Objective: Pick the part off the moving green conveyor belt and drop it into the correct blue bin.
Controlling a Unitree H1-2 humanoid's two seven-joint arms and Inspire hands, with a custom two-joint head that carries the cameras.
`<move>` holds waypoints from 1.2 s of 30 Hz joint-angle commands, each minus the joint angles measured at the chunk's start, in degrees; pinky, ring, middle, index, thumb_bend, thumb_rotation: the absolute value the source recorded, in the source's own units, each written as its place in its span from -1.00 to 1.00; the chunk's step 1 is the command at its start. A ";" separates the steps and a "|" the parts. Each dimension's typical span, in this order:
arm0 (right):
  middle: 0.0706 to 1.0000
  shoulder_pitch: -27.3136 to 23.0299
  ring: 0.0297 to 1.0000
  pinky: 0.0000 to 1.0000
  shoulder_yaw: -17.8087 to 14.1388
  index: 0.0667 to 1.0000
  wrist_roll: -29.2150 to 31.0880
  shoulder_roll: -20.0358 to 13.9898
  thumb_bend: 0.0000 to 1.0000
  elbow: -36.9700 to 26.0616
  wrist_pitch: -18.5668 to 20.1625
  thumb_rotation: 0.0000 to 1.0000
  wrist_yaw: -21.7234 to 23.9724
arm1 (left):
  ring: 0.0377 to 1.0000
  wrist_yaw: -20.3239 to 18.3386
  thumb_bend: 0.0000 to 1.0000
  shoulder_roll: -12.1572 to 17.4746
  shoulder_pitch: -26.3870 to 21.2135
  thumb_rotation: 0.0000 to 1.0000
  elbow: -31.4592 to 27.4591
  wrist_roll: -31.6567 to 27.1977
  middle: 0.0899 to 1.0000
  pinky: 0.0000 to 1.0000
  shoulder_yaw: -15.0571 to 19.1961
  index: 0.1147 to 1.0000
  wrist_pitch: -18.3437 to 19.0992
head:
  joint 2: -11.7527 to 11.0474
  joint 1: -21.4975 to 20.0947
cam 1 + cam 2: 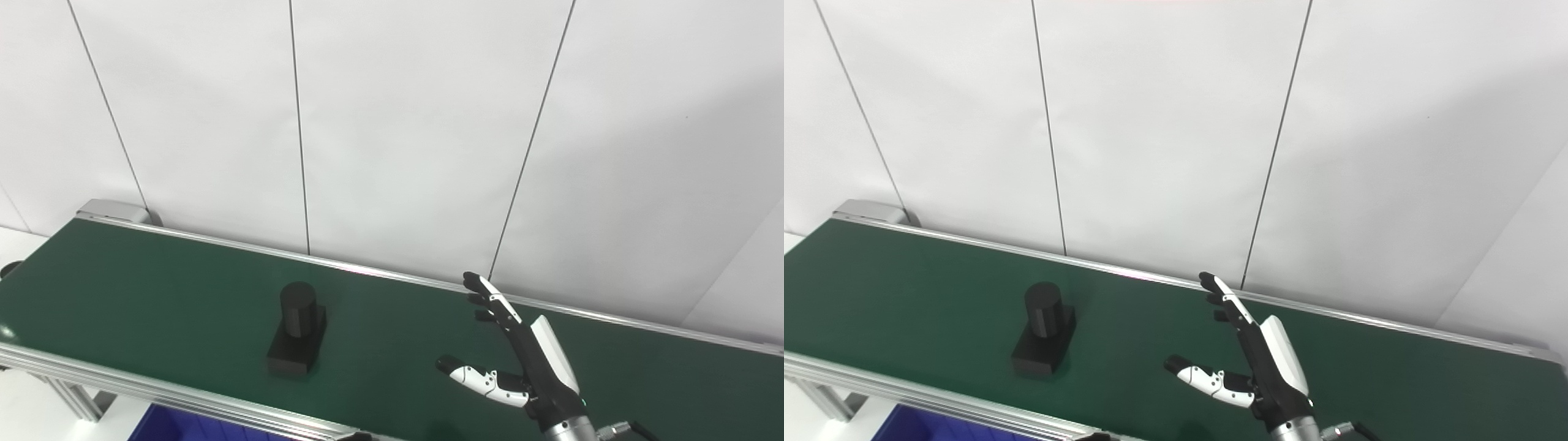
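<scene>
Our right hand (520,355) hangs open over the green belt (153,294), holding nothing.

We see the black part (298,337), a short cylinder standing upright on a flat block, resting on the belt well to the left of the hand and apart from it. Fingers straight, thumb (474,378) out toward the part. A corner of a blue bin (177,425) shows below the belt's near rail. We can read no writing or labels anywhere.
</scene>
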 commanded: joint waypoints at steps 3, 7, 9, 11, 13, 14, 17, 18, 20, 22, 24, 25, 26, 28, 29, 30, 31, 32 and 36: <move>0.78 -2.89 0.71 0.55 0.46 0.85 -0.50 1.22 0.30 1.00 0.51 0.01 -0.76 | 0.50 -0.47 0.71 0.03 0.35 0.36 -2.50 -0.84 0.53 0.42 0.26 0.56 -1.88 | 0.92 -1.28; 0.78 -4.07 0.71 0.55 0.85 0.85 -0.73 2.12 0.35 4.34 -0.34 0.04 -1.59 | 0.50 -0.59 0.71 -0.24 0.50 0.34 -2.86 -1.16 0.52 0.43 0.67 0.56 -1.88 | 1.76 -1.56; 0.77 -4.67 0.72 0.56 1.01 0.85 -0.72 2.52 0.38 6.00 -0.76 0.03 -1.88 | 0.51 -0.42 0.70 -0.27 0.57 0.36 -3.09 -0.93 0.52 0.44 0.70 0.57 -1.89 | 2.16 -1.47; 0.78 -5.18 0.72 0.57 1.19 0.85 -0.78 2.77 0.40 7.30 -1.13 0.03 -2.21 | 0.51 -0.28 0.70 -0.33 0.57 0.39 -3.25 -0.80 0.52 0.44 0.72 0.56 -1.90 | 2.59 -1.42; 0.78 -5.82 0.71 0.55 1.44 0.86 -1.09 3.10 0.44 8.83 -1.13 0.04 -2.60 | 0.51 -0.38 0.70 -0.31 0.53 0.40 -3.37 -0.85 0.52 0.44 0.73 0.56 -1.90 | 2.98 -1.56; 0.78 -6.25 0.71 0.55 1.60 0.85 -1.25 3.36 0.45 9.93 -1.32 0.03 -2.95 | 0.51 -0.43 0.69 -0.27 0.54 0.40 -3.45 -0.88 0.52 0.45 0.74 0.57 -1.90 | 3.09 -1.92; 0.77 -7.59 0.70 0.54 2.36 0.84 -2.26 4.30 0.51 13.39 -1.83 0.01 -4.34 | 0.51 -0.58 0.66 -0.15 0.69 0.40 -3.93 -1.01 0.52 0.46 0.85 0.58 -1.90 | 3.74 -2.78; 0.77 -7.97 0.70 0.54 2.67 0.84 -2.69 4.54 0.52 14.19 -1.75 0.01 -4.63 | 0.51 -0.64 0.66 -0.14 0.74 0.40 -4.09 -1.10 0.52 0.46 0.89 0.58 -1.90 | 4.09 -2.84; 0.78 -8.70 0.72 0.58 3.24 0.84 -3.19 5.08 0.53 15.68 -1.78 0.03 -5.23 | 0.52 -0.59 0.66 -0.16 0.91 0.41 -4.43 -1.08 0.53 0.47 0.88 0.59 -1.90 | 4.29 -2.63; 0.78 -9.59 0.74 0.62 3.95 0.82 -3.39 5.68 0.56 17.54 -2.09 0.01 -5.62 | 0.52 -0.31 0.67 -0.21 1.13 0.44 -4.78 -0.82 0.53 0.47 0.80 0.59 -1.90 | 4.52 -2.27; 0.79 -10.21 0.76 0.64 4.52 0.83 -3.50 6.17 0.60 19.22 -2.47 0.05 -5.94 | 0.52 -0.26 0.68 -0.33 1.37 0.47 -5.06 -0.81 0.52 0.46 0.76 0.58 -1.90 | 4.74 -1.90; 0.78 -10.42 0.70 0.57 4.74 0.83 -3.53 6.37 0.61 19.92 -2.67 0.06 -6.14 | 0.51 -0.34 0.68 -0.39 1.47 0.47 -5.16 -0.92 0.52 0.46 0.76 0.58 -1.90 | 4.74 -1.90; 0.77 -10.69 0.69 0.56 5.07 0.83 -3.71 6.64 0.61 20.69 -2.66 0.05 -6.28 | 0.51 -0.48 0.67 -0.40 1.63 0.47 -5.33 -0.99 0.52 0.47 0.69 0.58 -1.90 | 4.91 -1.53; 0.76 -11.11 0.70 0.58 5.68 0.82 -3.78 7.05 0.62 21.80 -2.49 0.01 -6.21 | 0.52 -0.60 0.66 -0.43 1.98 0.48 -5.78 -1.00 0.52 0.47 0.50 0.58 -1.90 | 5.13 -1.16; 0.76 -11.29 0.72 0.59 5.98 0.82 -3.89 7.23 0.62 22.36 -2.57 -0.01 -6.34 | 0.52 -0.60 0.65 -0.41 2.13 0.48 -5.98 -0.93 0.52 0.47 0.39 0.58 -1.90 | 5.21 -1.03; 0.76 -11.45 0.72 0.60 6.32 0.82 -4.15 7.46 0.62 22.95 -2.60 -0.02 -6.61 | 0.52 -0.63 0.65 -0.38 2.28 0.48 -6.17 -0.91 0.52 0.47 0.30 0.58 -1.90 | 5.29 -0.92; 0.76 -11.58 0.72 0.59 6.61 0.81 -4.36 7.63 0.64 23.44 -2.67 -0.02 -6.89 | 0.52 -0.65 0.64 -0.37 2.40 0.48 -6.35 -0.87 0.52 0.47 0.20 0.58 -1.90 | 5.36 -0.81; 0.76 -11.64 0.71 0.58 6.80 0.80 -4.44 7.70 0.65 23.67 -2.70 -0.02 -7.08 | 0.52 -0.62 0.63 -0.37 2.50 0.48 -6.50 -0.82 0.52 0.47 0.10 0.58 -1.90 | 5.43 -0.72; 0.75 -12.31 0.72 0.61 7.74 0.78 -4.56 8.42 0.66 25.59 -3.36 -0.03 -8.12 | 0.53 -0.61 0.62 -0.40 2.92 0.48 -7.10 -0.78 0.53 0.48 -0.32 0.58 -1.90 | 5.62 -0.48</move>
